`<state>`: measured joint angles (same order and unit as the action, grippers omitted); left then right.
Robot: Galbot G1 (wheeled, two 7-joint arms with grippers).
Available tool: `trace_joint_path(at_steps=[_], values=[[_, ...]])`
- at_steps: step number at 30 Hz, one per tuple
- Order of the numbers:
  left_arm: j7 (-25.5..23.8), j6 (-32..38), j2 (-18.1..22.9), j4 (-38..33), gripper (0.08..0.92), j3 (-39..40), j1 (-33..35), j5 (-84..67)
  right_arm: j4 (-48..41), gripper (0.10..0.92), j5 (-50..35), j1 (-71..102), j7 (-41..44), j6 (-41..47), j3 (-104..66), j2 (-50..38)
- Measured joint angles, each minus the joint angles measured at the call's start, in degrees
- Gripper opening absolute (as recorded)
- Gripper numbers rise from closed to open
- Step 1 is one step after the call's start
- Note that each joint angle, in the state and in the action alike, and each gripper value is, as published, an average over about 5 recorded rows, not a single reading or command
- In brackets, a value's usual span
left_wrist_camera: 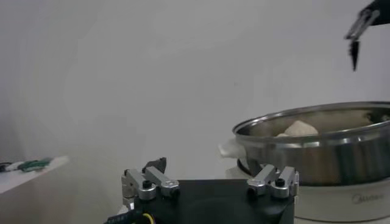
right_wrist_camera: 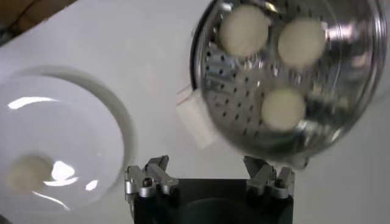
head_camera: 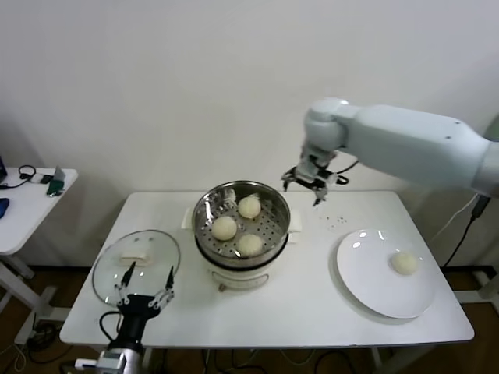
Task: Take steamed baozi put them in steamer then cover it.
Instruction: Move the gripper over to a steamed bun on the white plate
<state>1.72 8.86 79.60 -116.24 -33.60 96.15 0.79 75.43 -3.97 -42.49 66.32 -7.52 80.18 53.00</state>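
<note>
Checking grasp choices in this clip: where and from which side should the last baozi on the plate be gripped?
Probably from straight above, open fingers closing across the round sides of the baozi. It lies alone on the flat white plate, so nothing blocks any side; the right gripper hangs open and empty nearby.

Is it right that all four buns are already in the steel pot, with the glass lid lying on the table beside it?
Not quite. The steamer holds three baozi; the fourth bun sits on the white plate, as the head view shows. The glass lid does lie on the table beside the pot.
</note>
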Motion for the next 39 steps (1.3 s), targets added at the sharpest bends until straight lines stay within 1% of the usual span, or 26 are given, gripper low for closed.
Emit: trace_joint_path(at_steps=[4,8,13,19,28,39], values=[[0.0,-0.3,-0.2,-0.3,0.823,0.1,-0.2,0.3,0.0,0.823,-2.0,1.3,-0.3,4.4,0.0,-6.6],[0.0,-0.5,-0.1,-0.8,0.823,0.2,-0.1,0.6,-0.6,0.823,-1.8,5.3,-0.4,7.1,-2.2,-12.5],[0.0,-0.6,0.3,-1.3,0.823,0.2,0.4,1.1,-2.2,0.823,0.5,12.6,-0.1,8.8,-7.8,-18.6],[0.0,-0.7,0.5,-1.5,0.823,0.0,1.0,1.6,-4.9,0.823,5.7,24.5,0.0,8.8,-18.4,-23.4],[0.0,-0.7,1.2,-1.3,0.823,0.3,1.5,2.5,-10.2,0.823,12.1,37.9,-1.1,7.3,-31.7,-25.4],[0.2,-0.7,1.4,-0.9,0.823,0.0,1.9,2.8,-18.0,0.823,16.8,44.2,-2.2,5.8,-39.2,-20.8]])
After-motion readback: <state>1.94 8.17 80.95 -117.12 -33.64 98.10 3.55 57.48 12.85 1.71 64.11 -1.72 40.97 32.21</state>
